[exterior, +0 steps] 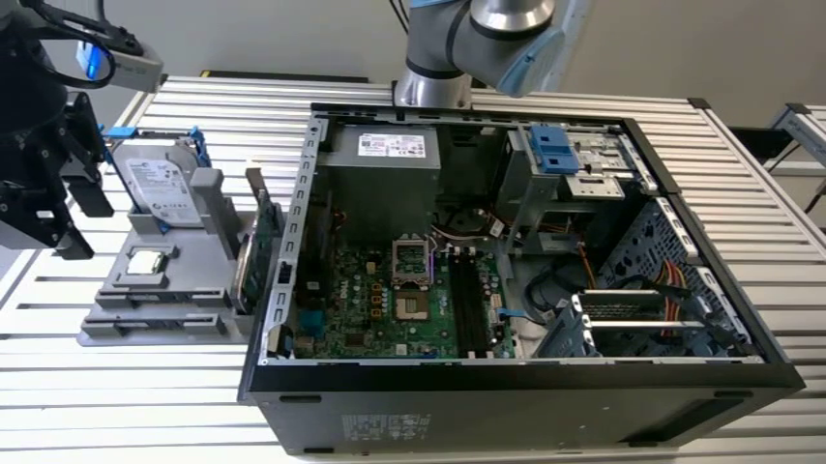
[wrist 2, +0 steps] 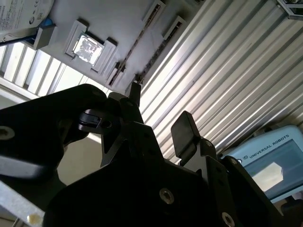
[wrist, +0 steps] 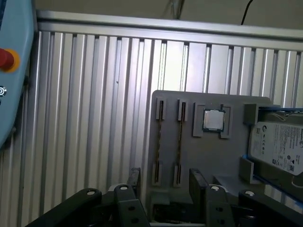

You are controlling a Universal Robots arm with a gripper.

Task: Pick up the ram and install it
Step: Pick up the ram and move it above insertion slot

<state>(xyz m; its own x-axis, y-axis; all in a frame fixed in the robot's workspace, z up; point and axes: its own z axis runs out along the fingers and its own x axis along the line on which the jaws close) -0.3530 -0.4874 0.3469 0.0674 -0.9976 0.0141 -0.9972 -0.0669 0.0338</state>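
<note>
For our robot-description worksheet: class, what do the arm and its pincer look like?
The arm is rounded silver-grey metal with a pale blue joint cap. The pincer is black and angular, with two flat, blocky fingers and silver screw heads.

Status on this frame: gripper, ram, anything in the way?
Gripper open, empty, by grey holder. Ram untouched, standing in holder slot. Green card in next slot, close alongside.

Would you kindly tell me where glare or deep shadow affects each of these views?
At the exterior view's left, the table washes out white. Second wrist view: the gripper is a dark silhouette against the bright table, and the processor glares. First wrist view: the table glares white just above the tray, the tray free of glare, only mild shine on the processor.
</note>
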